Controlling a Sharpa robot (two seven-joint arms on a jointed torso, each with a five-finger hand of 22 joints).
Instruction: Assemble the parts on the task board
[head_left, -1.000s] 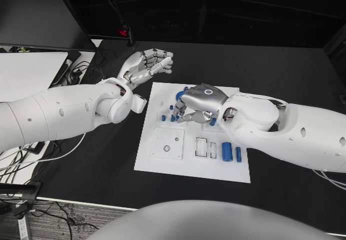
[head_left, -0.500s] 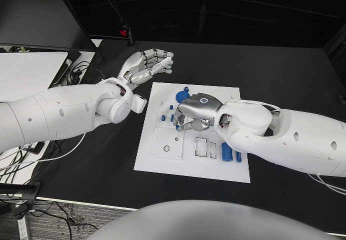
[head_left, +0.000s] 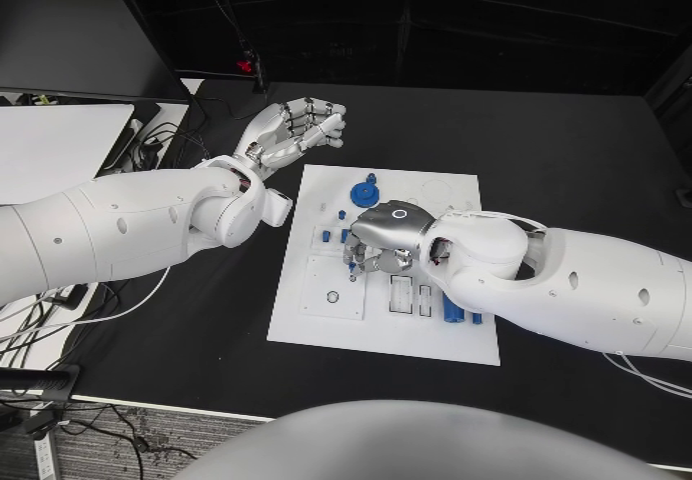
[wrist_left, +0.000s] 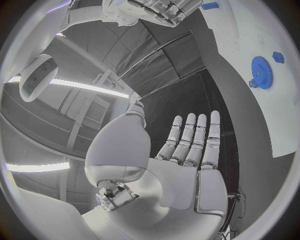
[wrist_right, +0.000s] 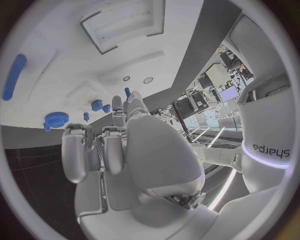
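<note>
The white task board (head_left: 325, 325) lies in the middle of the black table. A blue gear (head_left: 366, 190) and small blue pegs (head_left: 327, 236) stand near its far left part. My right hand (head_left: 381, 238) hovers low over the board's middle, fingers pointing down. In the right wrist view a small blue peg (wrist_right: 127, 92) sits pinched at the tips of its thumb and one finger, the other fingers (wrist_right: 78, 150) curled. My left hand (head_left: 296, 125) hangs above the table beyond the board's far left corner, palm flat, fingers straight and holding nothing (wrist_left: 187, 150).
Two blue cylinders (head_left: 459, 308) lie at the board's near right, partly under my right forearm. White rectangular pockets (head_left: 411, 295) and a square inset with a hole (head_left: 335, 296) sit in the near half. A long blue piece (wrist_right: 14, 75) lies on the board.
My right hand has moved over the board toward its near left, from beside the gear down to the middle. The left hand has stayed in place.
</note>
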